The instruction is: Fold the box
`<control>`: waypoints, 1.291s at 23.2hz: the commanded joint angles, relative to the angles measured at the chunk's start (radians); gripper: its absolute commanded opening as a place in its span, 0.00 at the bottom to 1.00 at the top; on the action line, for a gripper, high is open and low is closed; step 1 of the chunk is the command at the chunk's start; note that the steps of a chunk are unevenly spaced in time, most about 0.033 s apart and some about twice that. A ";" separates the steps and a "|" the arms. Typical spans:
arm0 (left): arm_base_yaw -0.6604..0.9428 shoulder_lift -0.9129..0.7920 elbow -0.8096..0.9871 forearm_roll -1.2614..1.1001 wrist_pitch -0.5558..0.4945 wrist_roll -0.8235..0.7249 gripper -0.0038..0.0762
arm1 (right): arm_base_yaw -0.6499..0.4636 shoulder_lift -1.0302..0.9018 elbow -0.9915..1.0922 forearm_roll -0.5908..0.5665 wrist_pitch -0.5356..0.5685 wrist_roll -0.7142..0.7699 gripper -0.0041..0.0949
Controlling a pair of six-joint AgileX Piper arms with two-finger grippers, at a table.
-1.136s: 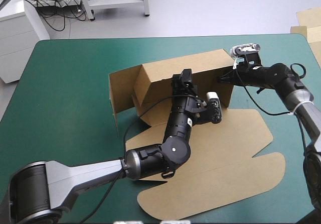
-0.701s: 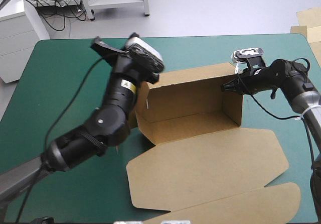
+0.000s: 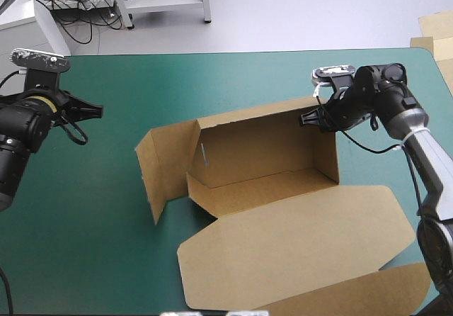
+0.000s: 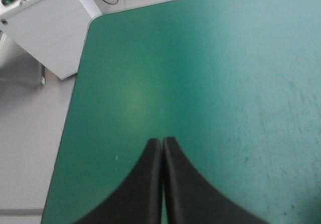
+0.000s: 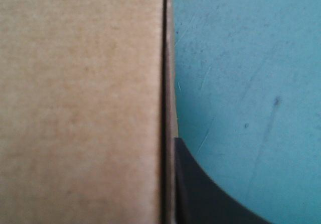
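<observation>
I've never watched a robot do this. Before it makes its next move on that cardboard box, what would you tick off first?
1. Right gripper has hold of the box: ok. The wall's far right corner lies against one black finger; the other finger is hidden behind the board.
2. Left gripper free to help: ok. It is shut, over the bare teal-green cover, well apart from the box.
3. Back wall and right wall raised: ok.
4. Left end flap tucked in: not ok. It splays outward.
5. Lid lying flat, out of the way: ok.
</observation>
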 commanded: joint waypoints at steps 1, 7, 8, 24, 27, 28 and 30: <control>0.115 -0.009 -0.031 -0.175 -0.001 0.143 0.04 | 0.006 0.011 -0.017 0.031 0.080 0.026 0.04; 0.162 0.008 -0.031 -0.266 0.052 0.230 0.04 | 0.006 0.118 -0.047 0.041 -0.091 -0.020 0.04; 0.162 0.015 -0.031 -0.278 0.052 0.230 0.04 | 0.006 0.138 -0.057 0.045 -0.110 -0.027 0.04; 0.162 0.059 -0.031 -0.287 0.126 0.286 0.04 | 0.006 0.176 -0.079 0.082 -0.233 -0.058 0.48; 0.162 0.059 -0.031 -0.284 0.130 0.286 0.04 | 0.006 0.176 -0.173 0.024 -0.165 -0.058 0.54; 0.162 0.059 -0.031 -0.284 0.130 0.286 0.04 | 0.006 0.176 -0.207 0.012 -0.133 -0.058 0.54; 0.162 0.059 -0.031 -0.284 0.130 0.286 0.04 | 0.006 0.176 -0.353 -0.025 -0.032 -0.058 0.54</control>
